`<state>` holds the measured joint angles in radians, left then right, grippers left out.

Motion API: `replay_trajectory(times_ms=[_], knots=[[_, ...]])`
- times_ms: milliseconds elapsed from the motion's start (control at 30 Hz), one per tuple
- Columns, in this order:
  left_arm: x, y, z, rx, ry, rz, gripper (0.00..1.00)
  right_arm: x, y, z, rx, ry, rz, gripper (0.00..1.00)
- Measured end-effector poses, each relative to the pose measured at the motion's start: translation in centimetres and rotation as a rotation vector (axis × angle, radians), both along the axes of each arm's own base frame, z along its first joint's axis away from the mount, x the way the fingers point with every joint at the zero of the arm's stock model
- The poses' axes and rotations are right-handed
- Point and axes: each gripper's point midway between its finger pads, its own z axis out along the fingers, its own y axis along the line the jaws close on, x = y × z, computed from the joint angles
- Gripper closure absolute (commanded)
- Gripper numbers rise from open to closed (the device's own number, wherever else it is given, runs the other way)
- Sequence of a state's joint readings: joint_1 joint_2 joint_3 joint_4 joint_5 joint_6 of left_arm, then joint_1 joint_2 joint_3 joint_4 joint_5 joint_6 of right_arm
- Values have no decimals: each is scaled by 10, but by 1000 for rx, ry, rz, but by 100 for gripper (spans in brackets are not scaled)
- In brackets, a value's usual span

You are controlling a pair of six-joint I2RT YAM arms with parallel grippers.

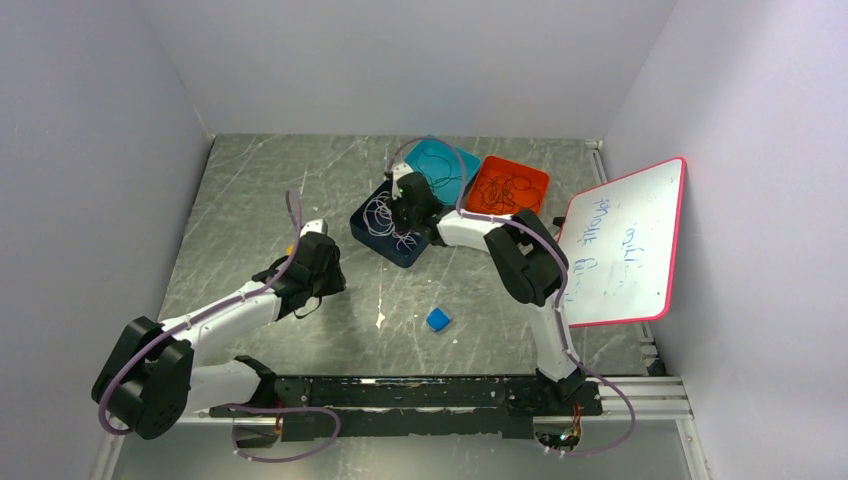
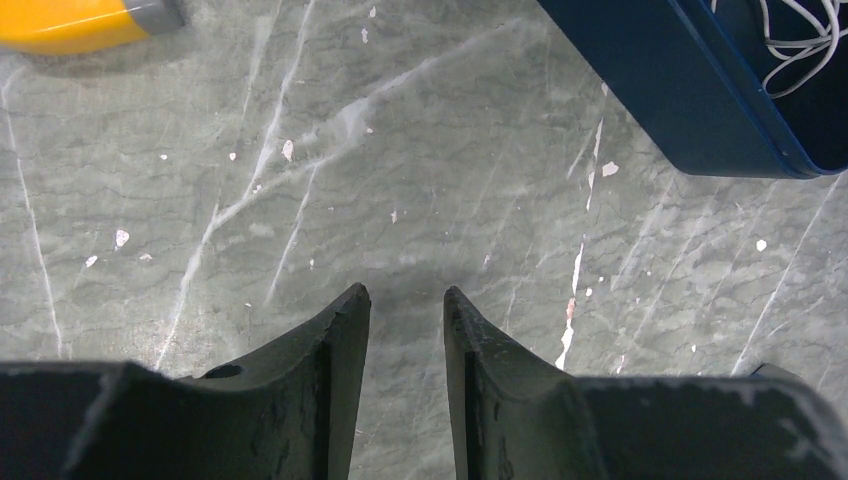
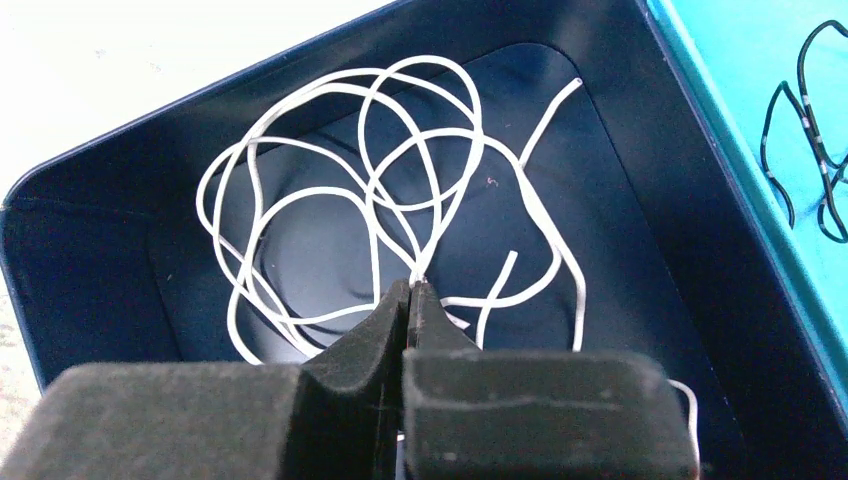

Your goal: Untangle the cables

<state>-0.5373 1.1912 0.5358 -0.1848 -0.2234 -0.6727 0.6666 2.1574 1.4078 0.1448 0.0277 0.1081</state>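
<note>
Right gripper (image 3: 410,292) is pinched together on a strand of the white cables (image 3: 425,255), inside the navy tray (image 3: 90,240) near the far edge. Left gripper (image 2: 405,300) is spread apart, empty, over bare worktop (image 2: 400,150). White lot still looks tangled. Black cables (image 1: 508,188) in the orange tray (image 1: 540,172) look knotted, with a few in the teal tray (image 1: 450,160). Left half is open; whiteboard (image 1: 620,245) crowds the right edge.

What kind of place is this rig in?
Likely a lab test cell: plain walls box in a scuffed table, a scribbled whiteboard leans at right, bins hold cables.
</note>
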Motion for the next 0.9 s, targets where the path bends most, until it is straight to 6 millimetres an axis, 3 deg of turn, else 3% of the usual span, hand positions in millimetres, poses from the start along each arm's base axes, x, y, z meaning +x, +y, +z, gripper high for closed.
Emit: replay_trajectory(times_ms=[233, 533, 667, 900], knots=[[0, 0, 0, 2, 0, -2, 60, 1, -2, -1, -8, -2, -8, 100], [2, 3, 10, -1, -33, 12, 56, 2, -11, 1, -40, -4, -14, 68], [4, 5, 16, -3, -54, 20, 57, 4, -15, 21, -29, -25, -17, 56], [6, 9, 21, 12, -68, 39, 55, 9, -17, 80, 34, -112, -16, 49]])
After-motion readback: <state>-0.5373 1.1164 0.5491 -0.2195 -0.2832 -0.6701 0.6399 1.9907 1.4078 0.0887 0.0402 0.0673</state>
